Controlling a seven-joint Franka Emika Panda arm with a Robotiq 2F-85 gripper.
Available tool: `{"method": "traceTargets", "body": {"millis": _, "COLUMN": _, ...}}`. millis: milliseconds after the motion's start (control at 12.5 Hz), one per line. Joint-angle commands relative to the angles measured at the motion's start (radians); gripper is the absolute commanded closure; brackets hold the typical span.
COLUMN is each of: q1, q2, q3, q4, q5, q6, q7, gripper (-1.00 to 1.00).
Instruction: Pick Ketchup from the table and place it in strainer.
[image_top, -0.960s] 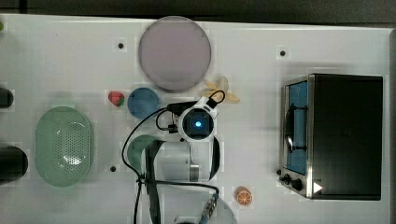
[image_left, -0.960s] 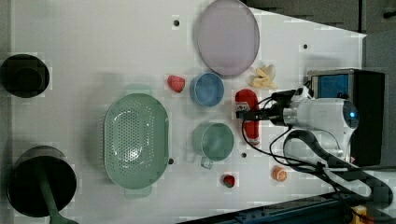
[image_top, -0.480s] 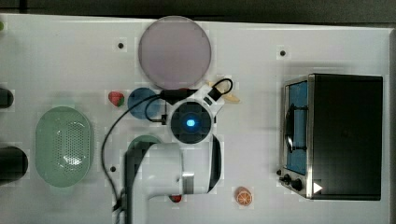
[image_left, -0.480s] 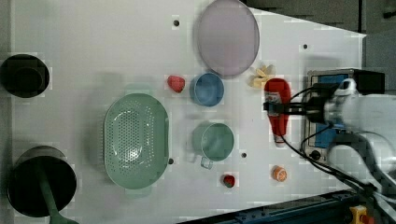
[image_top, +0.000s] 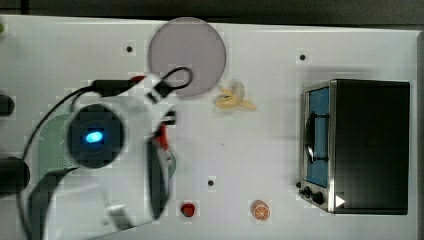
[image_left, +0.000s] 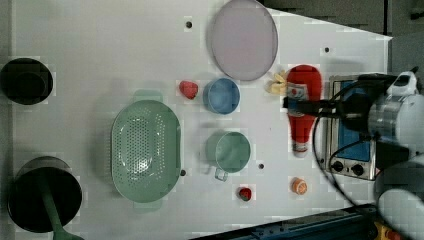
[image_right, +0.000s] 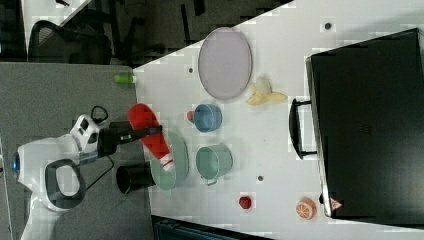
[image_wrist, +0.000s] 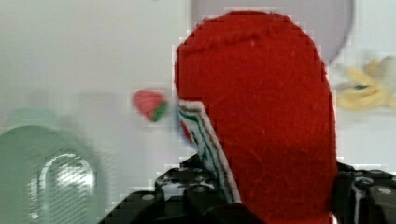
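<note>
Right of centre in the left view, gripper (image_left: 306, 106) is clamped across the Ketchup (image_left: 301, 106) mid-body, bottle lifted off the table, long axis running up-down in frame w/ white cap at the lower end. Strainer (image_left: 145, 150) sits well apart toward frame left, so the carry likely goes leftward; basket's long axis roughly parallel to bottle's.
</note>
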Motion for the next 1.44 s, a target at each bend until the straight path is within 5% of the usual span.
{"method": "traceTargets", "body": {"millis": 80, "q1": 0.068, "q2": 0.058, "q3": 0.120, "q4": -0.012, "q5": -0.004, "q6": -0.048, "q7": 0.292, "gripper": -0.25}}
{"method": "traceTargets", "body": {"millis": 720, "q1": 0.116, "q2": 0.326, "q3": 0.308, "q4": -0.004, "q5": -0.008, "q6": 0.279, "q7": 0.655, "gripper": -0.25}}
{"method": "traceTargets", "body": {"millis": 1040, "q1": 0.133, "q2": 0.470, "q3": 0.299, "q4": -0.004, "q5": -0.088, "q6": 0.373, "q7": 0.659, "gripper": -0.97}}
{"method": "traceTargets", "body": {"millis": 1440, "q1": 0.095, "q2": 0.377, "q3": 0.294, "q4": -0.001, "q5": -0.087, "q6": 0.330, "q7": 0.745, "gripper": -1.00}}
